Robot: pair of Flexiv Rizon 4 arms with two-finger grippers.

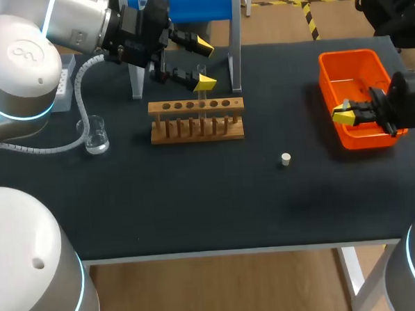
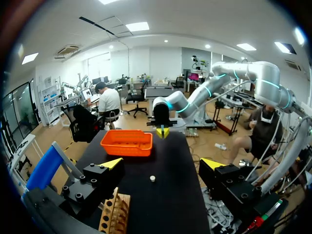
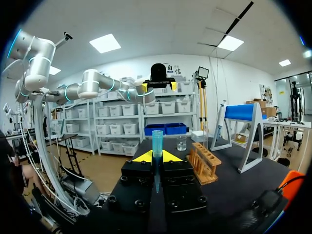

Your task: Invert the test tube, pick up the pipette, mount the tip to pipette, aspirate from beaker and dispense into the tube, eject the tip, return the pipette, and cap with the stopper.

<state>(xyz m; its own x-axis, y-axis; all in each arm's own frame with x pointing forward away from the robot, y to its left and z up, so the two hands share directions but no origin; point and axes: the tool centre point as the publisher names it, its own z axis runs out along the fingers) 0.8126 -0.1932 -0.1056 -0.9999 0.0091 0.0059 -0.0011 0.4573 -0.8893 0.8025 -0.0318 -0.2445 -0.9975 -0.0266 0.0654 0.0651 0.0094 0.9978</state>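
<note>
At the table's left the beaker stands alone. The left gripper hangs wide open over the wooden rack, and the stopper lies loose mid-table. The right gripper pinches a blue pipette tip above the orange bin. Tip mounting appears next, which calls for the left arm to fetch the pipette.

The white stopper lies short of the orange bin, beyond the left gripper's spread fingers; the right gripper hangs beside that bin.
</note>
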